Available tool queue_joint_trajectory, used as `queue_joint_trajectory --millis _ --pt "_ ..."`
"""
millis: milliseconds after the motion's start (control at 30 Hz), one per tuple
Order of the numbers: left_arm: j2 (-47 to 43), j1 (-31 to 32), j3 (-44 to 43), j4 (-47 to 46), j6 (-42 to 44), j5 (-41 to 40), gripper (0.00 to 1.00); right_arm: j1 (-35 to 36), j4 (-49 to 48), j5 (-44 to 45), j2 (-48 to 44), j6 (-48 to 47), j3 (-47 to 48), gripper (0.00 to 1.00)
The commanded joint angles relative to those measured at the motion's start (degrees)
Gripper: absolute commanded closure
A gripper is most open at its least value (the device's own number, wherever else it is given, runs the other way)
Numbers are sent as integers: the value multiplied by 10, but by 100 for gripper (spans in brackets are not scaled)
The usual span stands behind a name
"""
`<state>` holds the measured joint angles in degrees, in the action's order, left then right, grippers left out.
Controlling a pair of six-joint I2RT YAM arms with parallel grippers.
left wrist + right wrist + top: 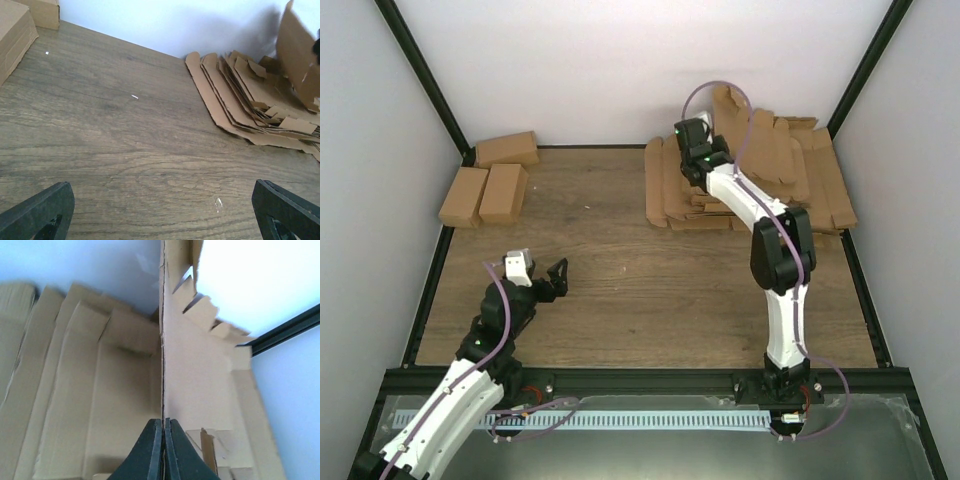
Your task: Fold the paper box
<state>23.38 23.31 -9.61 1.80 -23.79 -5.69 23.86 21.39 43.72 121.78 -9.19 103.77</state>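
Top external sits high behind the arm bases, tilted down and forward. It is the widest, farthest view: whole table (620, 300), left arm (450, 390), right arm (782, 255).

Left wrist cam rides low over the table and faces across the wood to the far right. The left gripper (162, 205) frames the bottom corners, jaws spread.

Right wrist cam is closest. It looks along the right gripper (163, 427), edge-on up the paper box (195, 380) pinched there, toward the rear corner post (285, 330).

Overlap: the stack of flat blanks (665, 190) (235, 100) (75, 390) and the raised paper box (770, 150) (297, 55) appear in all three. The folded cartons (485, 190) (15, 35) appear only in top and left wrist.
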Motion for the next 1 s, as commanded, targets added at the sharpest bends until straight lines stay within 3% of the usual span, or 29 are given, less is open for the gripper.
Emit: queue_joint_trajectory --millis 0,267,400,500,667,800,833,867,933,967 --pt "-7 1 6 -6 4 2 0 2 -36 59 -66 -26 38 99" --pt "-13 1 7 -3 2 0 0 32 84 39 -180 21 3 99" --pt "-13 2 6 0 -1 -3 0 106 99 49 -264 58 -100 99" --pt "-14 1 0 15 -9 -15 0 181 161 43 -312 137 -159 99" --pt "-28 1 -34 92 -69 -25 0 307 262 -68 -355 289 -241 99" --pt "-45 1 -54 146 -176 8 0 408 206 -232 -396 335 -320 96" --pt "-50 2 -58 156 -200 19 0 420 181 -272 -405 343 -337 91" --pt "-55 2 -60 165 -223 30 0 426 153 -320 -414 347 -354 78" --pt "-60 2 -65 177 -260 62 0 427 97 -376 -429 356 -392 40" --pt "-62 2 -68 179 -276 73 0 427 81 -381 -435 363 -407 27"
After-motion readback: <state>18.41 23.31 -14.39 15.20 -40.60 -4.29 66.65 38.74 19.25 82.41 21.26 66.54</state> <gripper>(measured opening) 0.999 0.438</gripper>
